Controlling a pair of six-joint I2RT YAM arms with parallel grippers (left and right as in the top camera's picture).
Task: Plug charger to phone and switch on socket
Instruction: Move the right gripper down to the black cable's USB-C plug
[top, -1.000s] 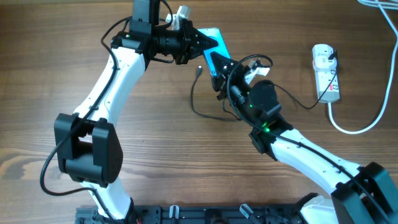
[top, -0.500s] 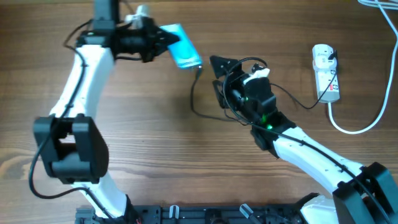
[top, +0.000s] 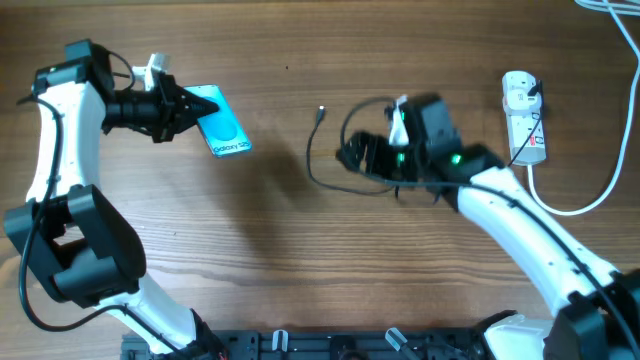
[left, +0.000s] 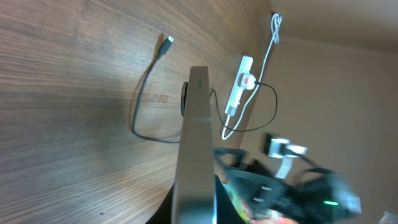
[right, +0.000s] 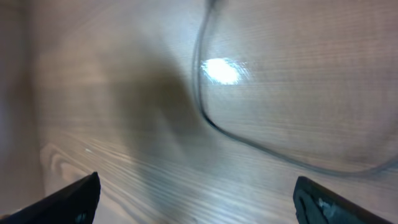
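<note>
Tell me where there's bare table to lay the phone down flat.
Two bare patches: the wood between the phone in the left gripper and the tip of the cable, and the wide front stretch below the cable loop. The right side is crowded: right gripper, cable, power strip and white cord sit close together.

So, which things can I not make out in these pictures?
Overhead: the socket switch is too small to read; the right arm covers part of the charger.
Left wrist: the phone shows only its edge, screen hidden.
Right wrist: all blurred; the charger's tip is cut by the top edge, the right fingers by the bottom.
</note>
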